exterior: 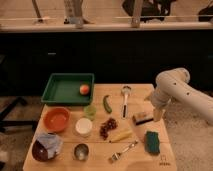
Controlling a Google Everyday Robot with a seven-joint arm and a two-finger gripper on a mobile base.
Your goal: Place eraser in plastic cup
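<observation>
The eraser (142,118), a small tan block with a dark base, lies flat on the wooden table (165,161), right of centre. My gripper (158,116) hangs from the white arm (176,87) just to the eraser's right. It points down, is open and holds nothing. The plastic cup (90,111), small and translucent light green, stands upright left of centre, in front of the green tray. It is well to the left of the eraser and the gripper.
A green tray (60,90) holds an orange fruit (84,89). Also on the table are an orange bowl (56,119), a white container (83,127), a steel cup (81,151), a dark bowl with blue cloth (45,147), a green vegetable (107,103), a strainer (125,97), grapes (108,127), a fork (123,150) and a teal sponge (152,142).
</observation>
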